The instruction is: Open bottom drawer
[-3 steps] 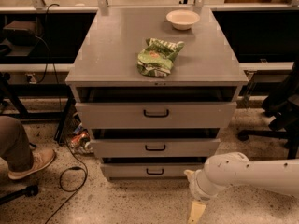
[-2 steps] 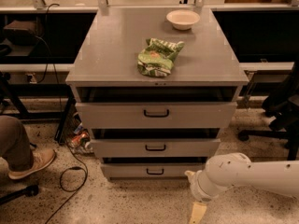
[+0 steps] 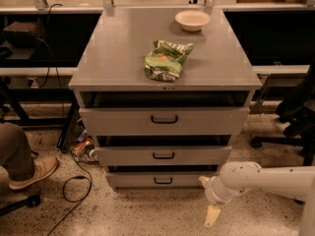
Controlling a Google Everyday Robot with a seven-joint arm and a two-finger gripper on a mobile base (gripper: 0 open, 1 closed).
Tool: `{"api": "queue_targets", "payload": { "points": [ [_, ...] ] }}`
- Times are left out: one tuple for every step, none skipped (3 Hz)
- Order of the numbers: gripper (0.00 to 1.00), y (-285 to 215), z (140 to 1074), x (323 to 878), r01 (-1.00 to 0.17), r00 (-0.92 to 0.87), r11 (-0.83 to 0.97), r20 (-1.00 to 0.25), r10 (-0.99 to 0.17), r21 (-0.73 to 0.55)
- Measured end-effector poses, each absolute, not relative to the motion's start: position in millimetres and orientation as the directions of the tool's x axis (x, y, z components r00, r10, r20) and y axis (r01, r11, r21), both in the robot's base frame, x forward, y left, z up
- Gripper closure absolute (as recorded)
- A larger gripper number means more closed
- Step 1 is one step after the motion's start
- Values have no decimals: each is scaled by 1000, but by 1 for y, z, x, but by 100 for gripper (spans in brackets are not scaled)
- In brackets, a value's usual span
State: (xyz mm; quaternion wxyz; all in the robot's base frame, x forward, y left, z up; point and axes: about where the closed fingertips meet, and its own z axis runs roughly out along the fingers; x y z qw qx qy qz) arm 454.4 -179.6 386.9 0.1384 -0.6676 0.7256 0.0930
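The bottom drawer (image 3: 162,180) is the lowest and smallest grey front of the cabinet, with a small black loop handle (image 3: 163,181). It looks shut or barely out, with a dark gap above it. My gripper (image 3: 212,214) hangs low over the floor on the white arm (image 3: 261,178), which comes in from the right. It is to the right of and below the drawer's handle and touches nothing.
The middle drawer (image 3: 163,155) and top drawer (image 3: 164,120) sit above. A green bag (image 3: 165,59) and a white bowl (image 3: 192,19) lie on the cabinet top. A person's leg and shoe (image 3: 29,171) and cables (image 3: 74,181) are at the left, and a chair base (image 3: 275,141) at the right.
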Motion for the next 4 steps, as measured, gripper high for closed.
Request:
{"api": "queue_targets", "payload": {
  "points": [
    [0,-202,339,481,-993,-80,106,-351,-933,-56],
    [0,-218,288,511,-990,-114,137,-367,-923,-38],
    [0,-217,288,509,-990,-112,135,-366,-924,-36],
    [0,-214,270,515,-990,-114,137,-395,-912,-30]
  ]
}}
